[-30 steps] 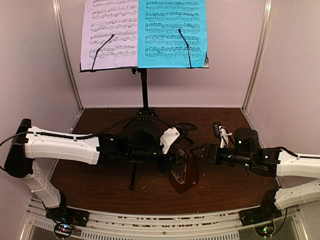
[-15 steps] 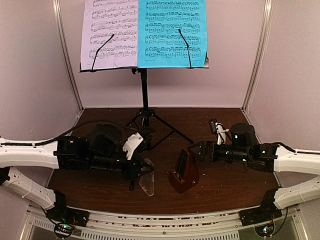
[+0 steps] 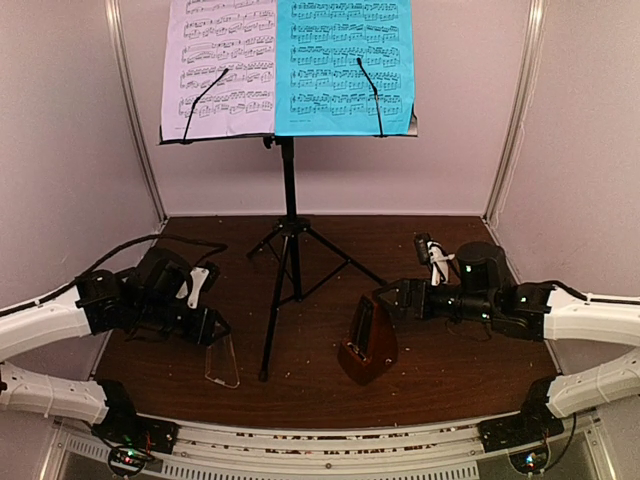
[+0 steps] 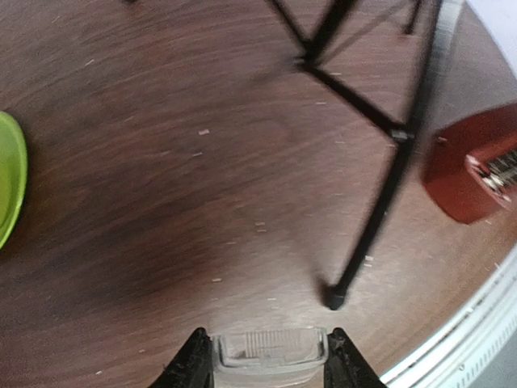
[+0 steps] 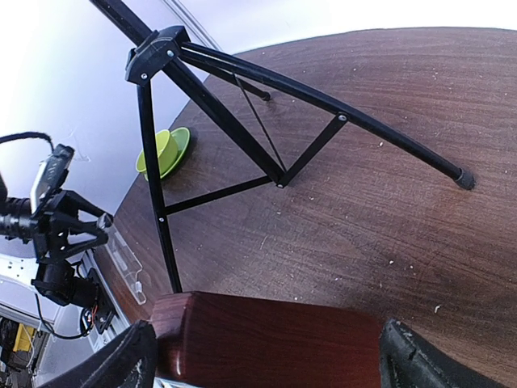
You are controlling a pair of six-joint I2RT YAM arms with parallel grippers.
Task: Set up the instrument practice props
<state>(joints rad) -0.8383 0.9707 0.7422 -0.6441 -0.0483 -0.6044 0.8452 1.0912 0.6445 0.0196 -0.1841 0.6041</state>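
While the left hand (image 4: 269, 361) pinches the clear cover (image 3: 222, 362) between half-closed fingers, the cover hangs down from it toward the counter (image 3: 450, 375). Right of that hand stands the music stand (image 3: 289, 200) — lilac sheet (image 3: 220, 65) and cyan sheet (image 3: 345, 65) on its desk. Farther right, the right hand (image 5: 266, 360), spread wide, hovers by the metronome (image 3: 366, 345) — upright, just below its fingers.

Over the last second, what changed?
The left gripper pulled the clear cover off the metronome and carried it away to the left, still gripping it. The right gripper hovered open by the metronome, which stayed put. Music stand, lilac sheet and cyan sheet unchanged.
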